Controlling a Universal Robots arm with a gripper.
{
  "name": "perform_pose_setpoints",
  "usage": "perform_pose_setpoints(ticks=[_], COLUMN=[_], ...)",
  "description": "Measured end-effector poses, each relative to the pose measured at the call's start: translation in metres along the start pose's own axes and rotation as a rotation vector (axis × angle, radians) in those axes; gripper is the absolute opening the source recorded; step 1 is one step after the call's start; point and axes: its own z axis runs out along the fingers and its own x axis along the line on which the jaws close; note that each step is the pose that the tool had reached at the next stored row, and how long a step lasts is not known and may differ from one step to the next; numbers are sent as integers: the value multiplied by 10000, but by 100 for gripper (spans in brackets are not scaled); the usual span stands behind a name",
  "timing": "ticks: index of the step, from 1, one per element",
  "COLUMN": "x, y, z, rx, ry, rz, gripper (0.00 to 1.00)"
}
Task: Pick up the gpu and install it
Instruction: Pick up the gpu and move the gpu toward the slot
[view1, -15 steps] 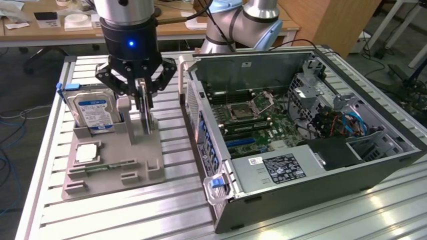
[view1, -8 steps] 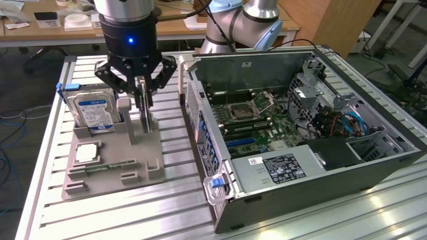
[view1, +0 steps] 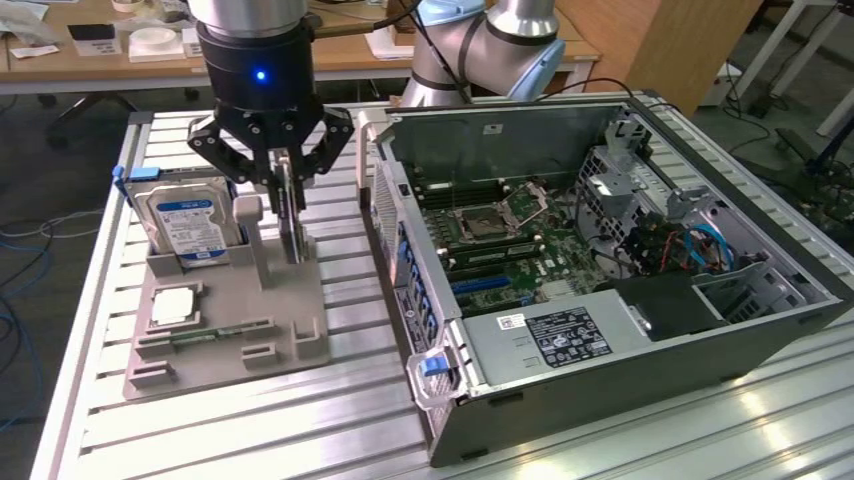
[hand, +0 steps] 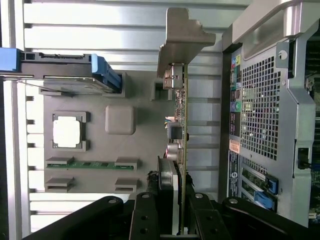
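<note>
One open computer case (view1: 627, 290) lies just beside the grey holder (view1: 300, 345), on the exterior view's right of it. Above the holder's back right corner in the exterior view hangs the gripper (view1: 284, 185), its jaws narrowed onto the gpu (hand: 179, 115), which stands on edge. The card's lower edge seems to meet the holder's slot, though that is hard to tell. A hard drive (view1: 187, 225) stands upright in the holder's left corner in the exterior view. A square chip (view1: 174, 305) and a green memory stick (view1: 214, 335) lie flat in the holder.
</note>
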Motion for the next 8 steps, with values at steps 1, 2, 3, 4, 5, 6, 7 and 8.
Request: perform_pose_setpoints(ticks=[1, 2, 3, 4, 5, 6, 7, 8], x=[0, -1, -1, -1, -1, -2, -2, -2], y=[0, 0, 1, 1, 1, 1, 1, 2], z=[-5, -13, -19, -27, -35, -46, -59, -73], rx=[2, 5, 7, 9, 11, 12, 12, 13], ry=[0, 1, 1, 0, 1, 0, 0, 0], rz=[0, 0, -1, -1, -1, -1, -1, -1], gripper=[28, 28, 28, 28, 28, 28, 28, 28])
